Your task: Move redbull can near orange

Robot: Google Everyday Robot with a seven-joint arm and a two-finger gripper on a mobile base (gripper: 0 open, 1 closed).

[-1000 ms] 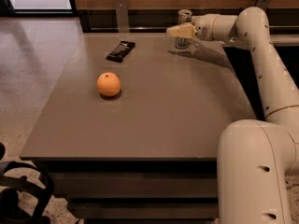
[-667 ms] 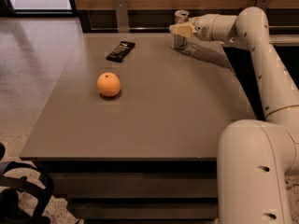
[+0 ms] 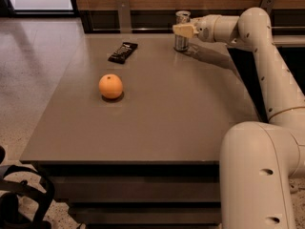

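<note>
Gripper (image 3: pixel 183 30) at the far edge of the counter (image 3: pixel 157 128), clamped on the upper part of the upright redbull can (image 3: pixel 180 43). Well apart, toward the near left: the orange (image 3: pixel 111 86). Beyond it, a dark wrapped bar (image 3: pixel 123 52).

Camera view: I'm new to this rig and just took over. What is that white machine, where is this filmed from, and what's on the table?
The white jointed thing is a robot arm, reaching from lower right across a grey table. Its gripper, the pale tip, is at the upright drink can by the far edge; whether it grips is unclear. The single picture looks down from the near side. An orange sits left of centre, well apart from the can. A dark wrapped bar lies beyond it.
</note>
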